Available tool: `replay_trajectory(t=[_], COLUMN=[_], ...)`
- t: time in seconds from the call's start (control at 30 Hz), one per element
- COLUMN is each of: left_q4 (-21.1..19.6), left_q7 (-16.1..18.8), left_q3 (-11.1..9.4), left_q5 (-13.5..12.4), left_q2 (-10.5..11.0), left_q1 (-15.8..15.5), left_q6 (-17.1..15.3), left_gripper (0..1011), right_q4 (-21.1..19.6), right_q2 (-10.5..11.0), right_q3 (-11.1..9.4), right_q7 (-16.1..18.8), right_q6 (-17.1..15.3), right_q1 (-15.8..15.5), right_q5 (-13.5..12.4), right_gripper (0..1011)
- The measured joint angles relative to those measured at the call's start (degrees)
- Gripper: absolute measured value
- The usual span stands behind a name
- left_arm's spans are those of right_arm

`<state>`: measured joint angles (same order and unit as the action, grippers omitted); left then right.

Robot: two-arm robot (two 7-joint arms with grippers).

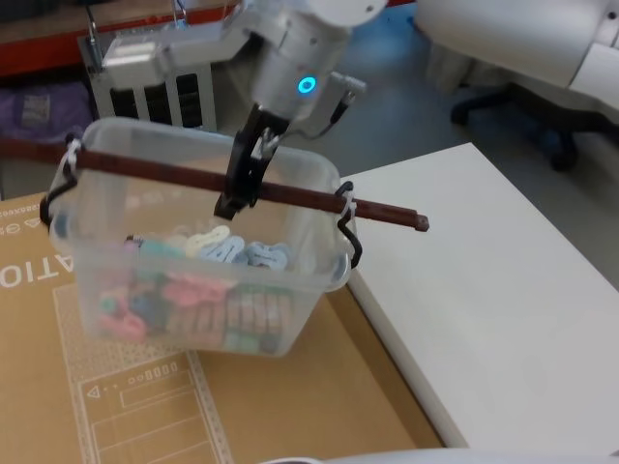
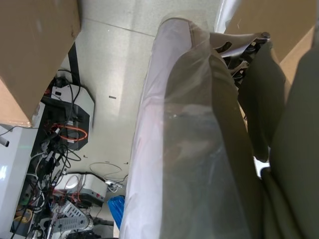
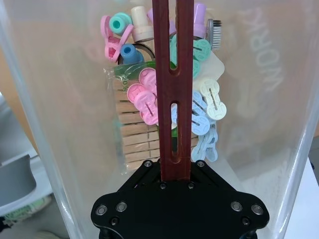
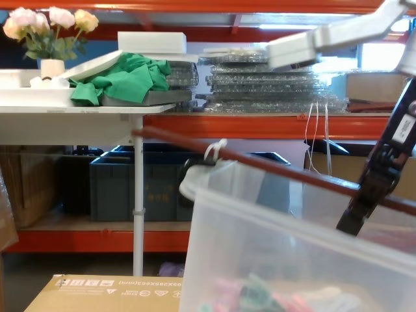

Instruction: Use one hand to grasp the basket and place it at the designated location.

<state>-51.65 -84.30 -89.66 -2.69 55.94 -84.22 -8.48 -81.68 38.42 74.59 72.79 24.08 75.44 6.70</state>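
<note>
Right up close, the basket [image 4: 279,260] shows its cloudy plastic wall at a tilt. As far as I can judge, it hangs clear of the cardboard box [image 1: 58,387] lying under it on the left. Coloured pegs [image 3: 149,99] and a stack of wooden ones are heaped in its bottom, which must give it some weight.

Across the top runs the reddish-brown slotted handle [image 1: 155,167]. It rests in a black wire hook at each end, and a white zip tie [image 4: 214,151] lashes it at the left one. The right hand [image 1: 237,193] comes down from above and is closed tight on that bar near its middle, pinching its flat sides. I take it a central grip like this keeps the load from tipping toward either end.

To the right, just beside the box, lies the white tabletop [image 1: 484,290]. It looks the likely place for the basket, though nothing I can see marks the spot. The left arm seems parked low at the robot's side and takes no part.
</note>
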Motion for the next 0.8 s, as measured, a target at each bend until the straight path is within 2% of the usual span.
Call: replay_trajectory(t=[0.1, 0.23, 0.53, 0.67, 0.8], left_q4=[0.01, 0.02, 0.0, -0.02, -0.01], left_q7=[0.0, 0.0, 0.0, 0.0, 0.0], left_q3=[0.0, 0.0, 0.0, 0.0, 0.0], left_q5=[0.0, -0.02, 0.0, 0.0, 0.0], left_q2=[0.0, 0.01, 0.0, 0.0, 0.0], left_q1=[0.0, 0.0, 0.0, 0.0, 0.0], left_q6=[0.0, 0.0, 0.0, 0.0, 0.0], left_gripper=[0, 0, 0, 0, 0], right_q4=[0.12, -0.43, -1.92, -3.91, -5.09], right_q2=[0.84, 4.89, 9.18, 12.36, 14.25], right_q3=[-1.01, -3.99, -6.81, -8.01, -8.56], right_q7=[-0.16, -2.49, -4.57, -5.37, -5.41], right_q6=[-0.3, -2.08, -5.45, -9.41, -12.54], right_q1=[-0.15, -0.97, -2.42, -3.44, -4.06], right_q5=[-0.95, -2.68, -3.34, -3.23, -2.91], right_gripper=[0, 0, 0, 0, 0])
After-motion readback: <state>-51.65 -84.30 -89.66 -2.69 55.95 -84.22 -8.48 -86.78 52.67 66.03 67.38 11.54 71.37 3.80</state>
